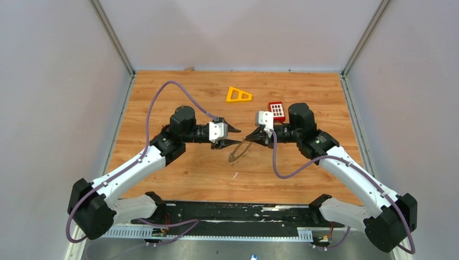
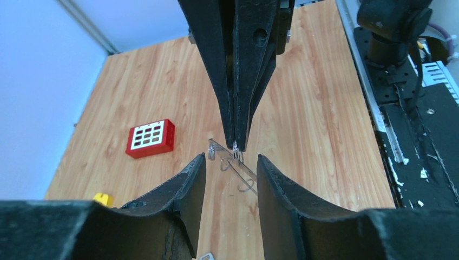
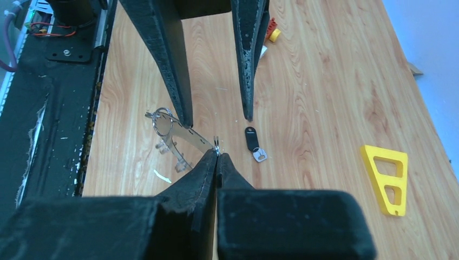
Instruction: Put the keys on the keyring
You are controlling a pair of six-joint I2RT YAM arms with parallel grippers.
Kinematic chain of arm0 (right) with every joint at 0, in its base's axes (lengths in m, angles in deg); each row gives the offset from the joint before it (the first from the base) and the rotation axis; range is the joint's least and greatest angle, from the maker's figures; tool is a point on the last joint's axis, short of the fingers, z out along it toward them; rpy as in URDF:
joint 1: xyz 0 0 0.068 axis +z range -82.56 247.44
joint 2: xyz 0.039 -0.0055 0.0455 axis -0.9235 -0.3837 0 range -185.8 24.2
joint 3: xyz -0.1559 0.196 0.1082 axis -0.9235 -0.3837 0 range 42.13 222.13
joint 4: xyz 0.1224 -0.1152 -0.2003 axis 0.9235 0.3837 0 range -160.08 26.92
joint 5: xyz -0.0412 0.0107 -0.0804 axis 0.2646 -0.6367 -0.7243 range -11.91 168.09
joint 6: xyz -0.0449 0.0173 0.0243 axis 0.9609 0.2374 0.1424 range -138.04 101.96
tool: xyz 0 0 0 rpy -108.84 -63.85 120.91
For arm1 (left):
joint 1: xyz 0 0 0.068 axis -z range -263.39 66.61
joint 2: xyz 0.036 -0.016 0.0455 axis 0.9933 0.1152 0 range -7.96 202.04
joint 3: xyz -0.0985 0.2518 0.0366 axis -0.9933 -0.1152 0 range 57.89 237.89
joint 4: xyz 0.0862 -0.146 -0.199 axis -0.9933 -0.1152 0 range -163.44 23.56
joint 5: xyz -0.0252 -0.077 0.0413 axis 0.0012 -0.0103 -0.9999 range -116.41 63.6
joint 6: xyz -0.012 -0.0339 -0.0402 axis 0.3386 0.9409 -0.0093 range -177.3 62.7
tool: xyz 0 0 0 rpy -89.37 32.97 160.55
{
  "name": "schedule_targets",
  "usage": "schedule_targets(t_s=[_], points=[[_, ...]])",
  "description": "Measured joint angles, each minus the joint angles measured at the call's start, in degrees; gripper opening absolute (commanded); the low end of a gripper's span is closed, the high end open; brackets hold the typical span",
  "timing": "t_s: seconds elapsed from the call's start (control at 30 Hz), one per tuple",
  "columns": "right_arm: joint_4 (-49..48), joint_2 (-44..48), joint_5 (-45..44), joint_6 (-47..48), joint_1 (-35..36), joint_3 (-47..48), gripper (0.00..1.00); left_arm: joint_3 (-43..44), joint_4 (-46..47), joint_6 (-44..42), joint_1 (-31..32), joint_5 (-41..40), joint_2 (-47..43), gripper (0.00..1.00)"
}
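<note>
— Risk?
— My right end effector (image 3: 217, 156) clamps the keyring (image 3: 181, 135) over the bench (image 1: 162, 92) centre; left end effector (image 2: 231, 162) half open, empty. Key (image 3: 251, 142) lies beneath. A nudge could twist the keyring loose.

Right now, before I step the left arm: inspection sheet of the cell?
Surface: wood table; small white fleck near the middle.
Job's things: keyring pinched at one end; key lies flat on the table beside it, not on it.
Clutter: orange triangle and red keypad on the far side; small yellow-red piece.
Grippers: right gripper shut on keyring; left gripper open, holding nothing, tips by the keyring.
Cables: purple left cable and right cable loop off the arms, touching neither key nor keyring.
Surroundings: grey walls on three sides; black base strip, chipped.
</note>
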Motion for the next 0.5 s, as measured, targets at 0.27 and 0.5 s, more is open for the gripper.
schedule_targets(t_s=[0.27, 0.5], points=[[0.20, 0.11, 2.58, 0.59, 0.00, -0.57, 0.00, 0.76, -0.61, -1.16, 0.00, 4.33, 3.34, 0.35], [0.44, 0.11, 2.93, 1.01, -0.11, -0.57, 0.00, 2.21, -0.66, -1.07, 0.00, 5.49, 5.81, 0.25]])
